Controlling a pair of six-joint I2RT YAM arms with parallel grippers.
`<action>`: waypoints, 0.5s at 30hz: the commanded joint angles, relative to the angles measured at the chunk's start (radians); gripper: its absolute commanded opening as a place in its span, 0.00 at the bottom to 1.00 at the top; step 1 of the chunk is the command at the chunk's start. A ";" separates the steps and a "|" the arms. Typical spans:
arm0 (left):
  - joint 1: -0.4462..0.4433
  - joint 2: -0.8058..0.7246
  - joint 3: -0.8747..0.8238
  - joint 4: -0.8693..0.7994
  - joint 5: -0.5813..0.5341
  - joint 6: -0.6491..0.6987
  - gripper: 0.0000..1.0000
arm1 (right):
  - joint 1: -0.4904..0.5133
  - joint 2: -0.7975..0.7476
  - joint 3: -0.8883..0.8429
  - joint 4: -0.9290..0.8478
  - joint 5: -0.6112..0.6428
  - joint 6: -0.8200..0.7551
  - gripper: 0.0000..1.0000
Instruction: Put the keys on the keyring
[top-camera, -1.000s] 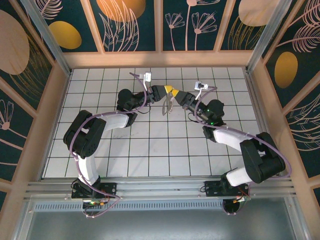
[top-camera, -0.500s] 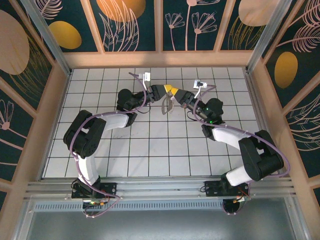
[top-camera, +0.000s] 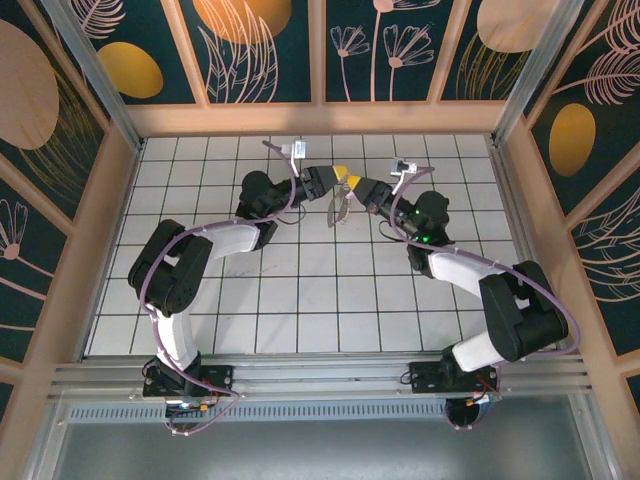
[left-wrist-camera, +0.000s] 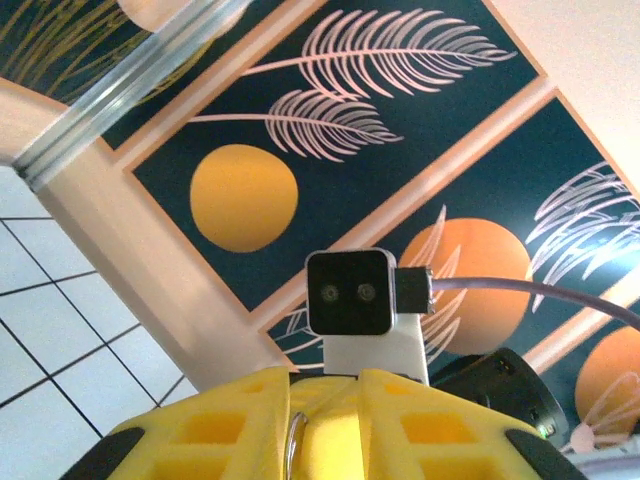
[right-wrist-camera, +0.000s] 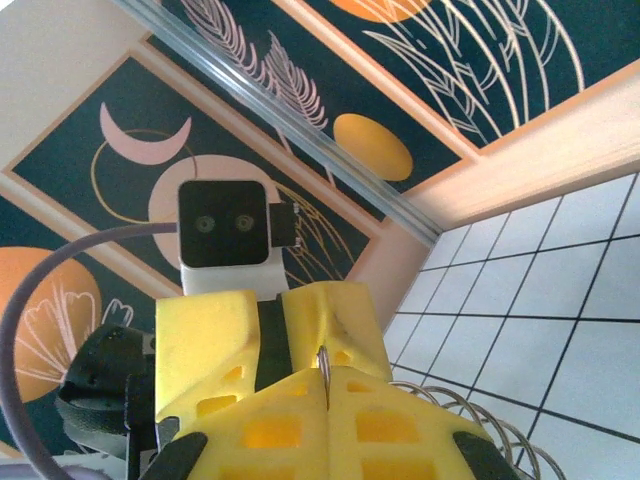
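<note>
Above the far middle of the tiled desk (top-camera: 300, 300), the keyring (top-camera: 337, 211) hangs as a thin silvery wire loop just below the spot where the two yellow pincers meet tip to tip, seemingly off the tiles. It looks light and springy, stiff enough to keep its oval yet apt to twist or slide in a pinch. The hold therefore belongs on bare wire away from the split, leaving the opening free for a key's hole. No key can be made out for certain; it would be small, hard and slippery, best taken by its flat head. At the loop's top the right pincer (right-wrist-camera: 327, 392) is pressed together on a thin metal sliver, most likely the keyring's wire, with wire coils (right-wrist-camera: 485, 425) curving just beside it. Facing it, the left pincer (left-wrist-camera: 325, 435) stands slightly parted, a wire strand running in the gap, apparently unclamped.
</note>
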 joint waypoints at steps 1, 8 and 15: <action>-0.002 -0.009 0.079 -0.119 -0.023 0.102 0.29 | -0.018 -0.038 0.054 -0.092 -0.039 -0.040 0.00; -0.002 0.035 0.223 -0.383 -0.028 0.193 0.33 | -0.034 -0.056 0.114 -0.195 -0.087 -0.050 0.00; 0.000 0.089 0.409 -0.627 -0.014 0.278 0.35 | -0.051 -0.038 0.139 -0.215 -0.109 -0.045 0.00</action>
